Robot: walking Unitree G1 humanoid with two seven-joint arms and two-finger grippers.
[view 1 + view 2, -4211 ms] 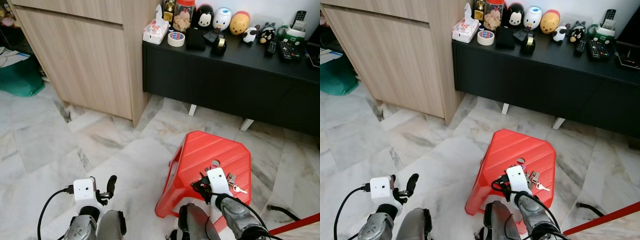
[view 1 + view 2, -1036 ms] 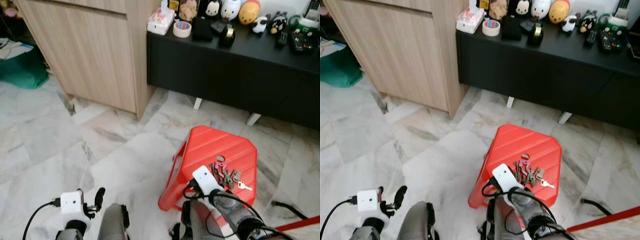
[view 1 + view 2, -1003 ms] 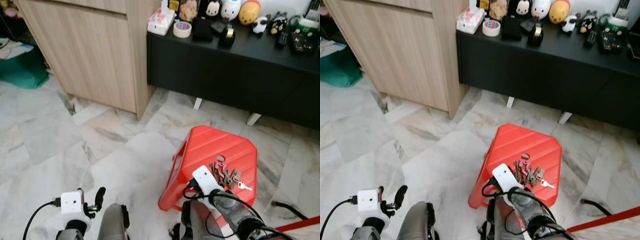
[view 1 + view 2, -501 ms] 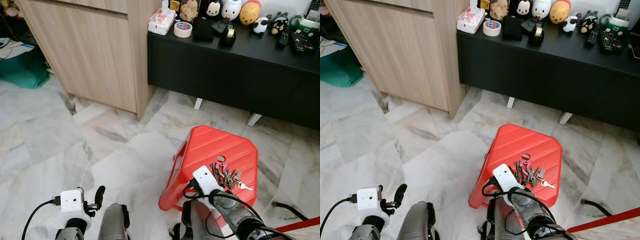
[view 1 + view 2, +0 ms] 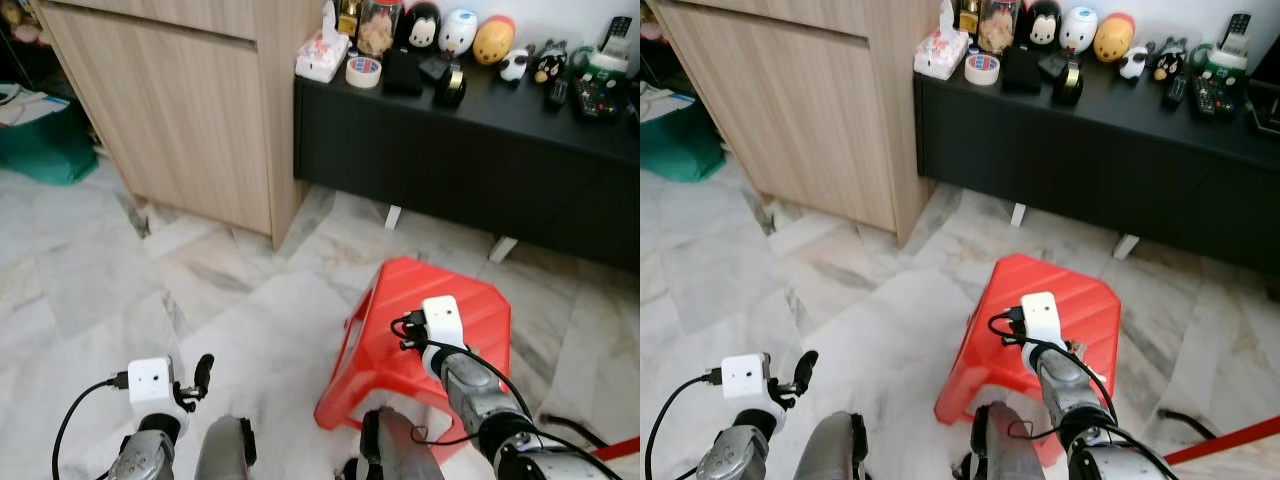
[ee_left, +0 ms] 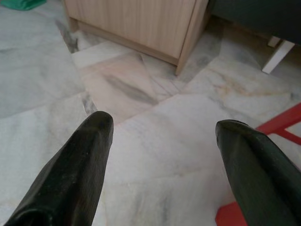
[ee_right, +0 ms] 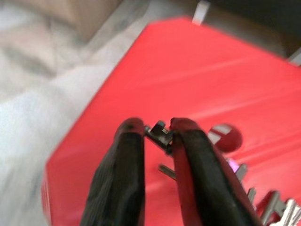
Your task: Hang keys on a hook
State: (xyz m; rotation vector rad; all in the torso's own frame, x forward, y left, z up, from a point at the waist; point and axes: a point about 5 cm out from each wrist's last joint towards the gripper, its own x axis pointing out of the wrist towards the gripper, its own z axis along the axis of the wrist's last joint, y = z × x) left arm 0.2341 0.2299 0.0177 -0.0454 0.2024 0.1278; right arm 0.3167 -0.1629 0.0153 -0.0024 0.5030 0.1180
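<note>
Right gripper (image 7: 157,134) is being shown in the right wrist view with its two black fingers (image 7: 124,160) slightly apart above the keys (image 7: 160,133) (picture is blurred). The bunch is lying beside and under the fingers, on the red stool (image 7: 197,75).

In the left wrist view, the left gripper (image 6: 160,136) is being held with its fingers spread wide over the marble floor (image 6: 155,141), gripping nothing.

In the eye views, the right arm is being held over the stool top (image 5: 1080,295), beside the black cabinet (image 5: 1120,150). No hook is being made out, so its direction from the keys cannot be told. The right arm, already near the bunch, is judged better placed for hanging.
</note>
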